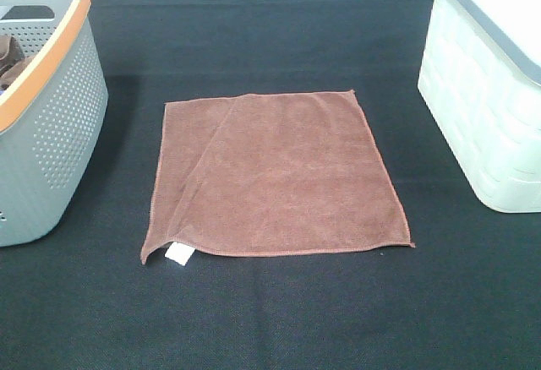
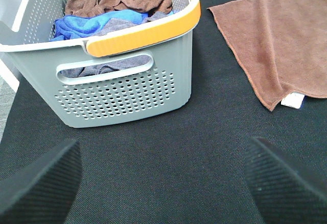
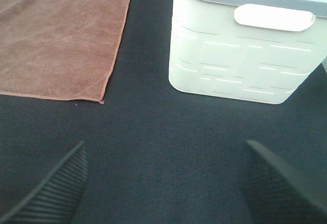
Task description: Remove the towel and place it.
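Note:
The reddish-brown towel (image 1: 275, 171) lies spread flat on the black table (image 1: 279, 311) in the middle, with its white tag (image 1: 178, 253) at the near left corner. It also shows in the left wrist view (image 2: 281, 40) and in the right wrist view (image 3: 56, 42). My left gripper (image 2: 163, 183) is open and empty, well above the table, short of the grey basket (image 2: 122, 81). My right gripper (image 3: 163, 183) is open and empty, near the white bin (image 3: 240, 50). Neither gripper shows in the exterior high view.
The grey perforated basket (image 1: 51, 108) with an orange rim stands at the left and holds brown, blue and grey cloths (image 2: 110, 9). The white bin (image 1: 490, 91) with a grey rim stands at the right.

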Available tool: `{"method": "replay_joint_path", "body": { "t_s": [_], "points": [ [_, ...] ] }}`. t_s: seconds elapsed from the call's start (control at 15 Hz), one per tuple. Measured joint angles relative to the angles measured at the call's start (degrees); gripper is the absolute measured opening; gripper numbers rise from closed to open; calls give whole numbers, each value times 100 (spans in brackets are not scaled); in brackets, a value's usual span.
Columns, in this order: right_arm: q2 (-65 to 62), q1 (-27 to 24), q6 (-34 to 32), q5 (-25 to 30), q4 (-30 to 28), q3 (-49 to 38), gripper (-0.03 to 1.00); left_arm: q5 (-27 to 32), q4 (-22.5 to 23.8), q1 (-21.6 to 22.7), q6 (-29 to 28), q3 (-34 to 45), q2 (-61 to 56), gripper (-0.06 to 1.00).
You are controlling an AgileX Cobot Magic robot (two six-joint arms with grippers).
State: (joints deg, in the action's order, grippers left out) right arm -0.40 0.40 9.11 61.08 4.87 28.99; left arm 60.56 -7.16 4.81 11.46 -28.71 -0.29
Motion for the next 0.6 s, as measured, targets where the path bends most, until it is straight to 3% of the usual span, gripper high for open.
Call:
{"method": "replay_joint_path", "body": {
  "t_s": [0.6],
  "points": [
    [0,0,0,0,0,0,77,0,0,0,0,0,0,82]
  ]
}}
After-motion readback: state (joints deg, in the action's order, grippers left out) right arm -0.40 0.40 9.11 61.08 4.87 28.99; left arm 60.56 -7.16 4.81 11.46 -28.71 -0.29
